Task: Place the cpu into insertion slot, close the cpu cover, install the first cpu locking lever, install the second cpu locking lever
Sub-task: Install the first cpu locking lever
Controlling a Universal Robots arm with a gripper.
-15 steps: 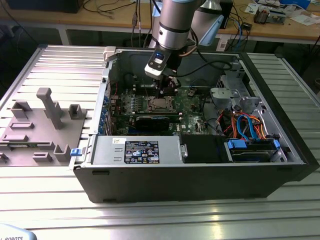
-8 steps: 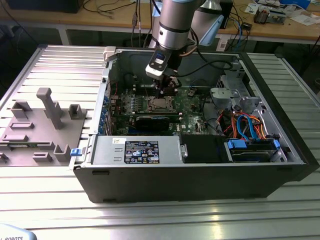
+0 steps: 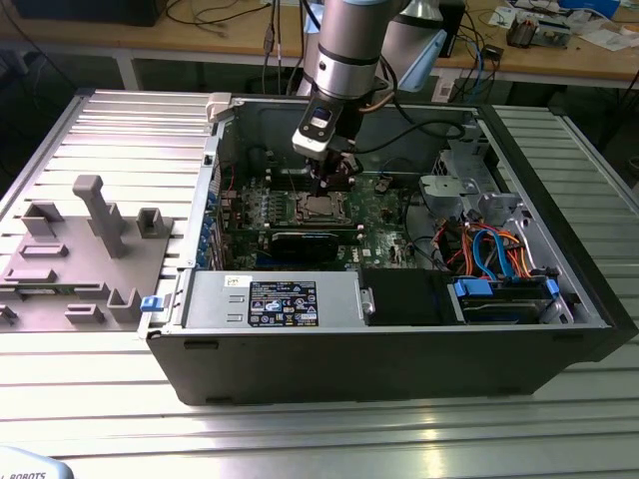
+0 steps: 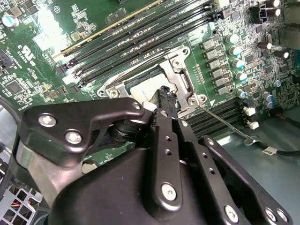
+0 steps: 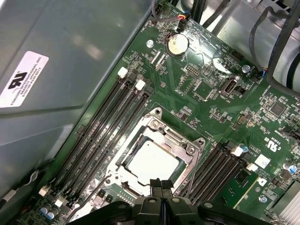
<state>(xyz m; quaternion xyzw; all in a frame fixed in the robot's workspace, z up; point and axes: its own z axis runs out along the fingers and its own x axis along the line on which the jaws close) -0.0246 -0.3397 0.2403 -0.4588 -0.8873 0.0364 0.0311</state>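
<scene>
- Ribbed metal table [image 3: 300,429] bearing an open computer case [image 3: 399,339]. A grey fixture [image 3: 90,249] sits at the exterior view's left, and a wooden bench [image 3: 200,40] stands behind.
- Exterior view: the arm [image 3: 349,50] reaches down into the case. The gripper [image 3: 334,182] hangs just above the cpu [image 3: 319,209], which lies on the green motherboard [image 3: 384,215].
- Second wrist view: the gripper [image 4: 164,93] is over the cpu's [image 4: 143,91] near edge. The silvery cover [image 4: 180,75] lies around the chip. A thin wire lever [image 4: 225,124] runs out from the socket corner towards the board edge.
- First wrist view: the cpu [image 5: 152,164] is seated flat in the slot [image 5: 152,119], with the cover [image 5: 164,136] down and framing it. Memory slots [image 5: 108,136] run beside the socket. The gripper [image 5: 161,183] has its fingers pressed together with nothing between them, tips at the cover's edge. Whether they touch it cannot be told.
</scene>
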